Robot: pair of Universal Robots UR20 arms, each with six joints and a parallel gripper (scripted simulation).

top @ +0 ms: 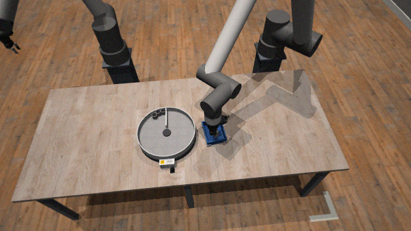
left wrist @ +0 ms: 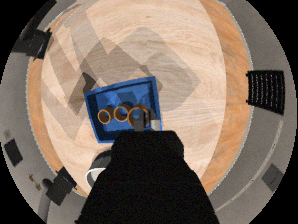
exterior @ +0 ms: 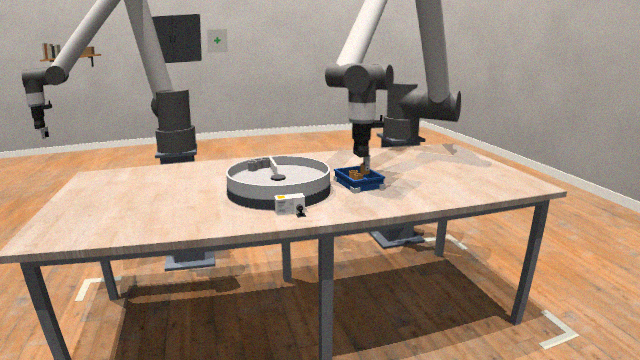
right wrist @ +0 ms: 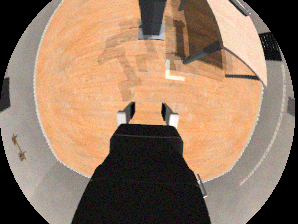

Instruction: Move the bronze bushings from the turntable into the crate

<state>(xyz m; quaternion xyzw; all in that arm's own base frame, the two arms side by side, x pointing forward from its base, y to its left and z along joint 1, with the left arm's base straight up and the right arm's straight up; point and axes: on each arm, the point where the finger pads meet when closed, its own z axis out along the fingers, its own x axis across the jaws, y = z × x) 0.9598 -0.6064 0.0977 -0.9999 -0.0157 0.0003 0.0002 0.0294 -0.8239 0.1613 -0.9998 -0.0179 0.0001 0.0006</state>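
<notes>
The blue crate sits flat at its corner guides. My left gripper is shut on the wall of a bronze bushing, low over the crate's inside; whether it touches the crate floor is unclear. Two other bronze bushings stand beside it in the crate. Several steel bushings stand on the turntable, near its back wall. My right gripper is open and empty, off the table's side.
A white bar runs from the turntable's hub to its back wall, beside the steel bushings. A small white box stands in front of the turntable. The turntable's raised wall is close beside the crate.
</notes>
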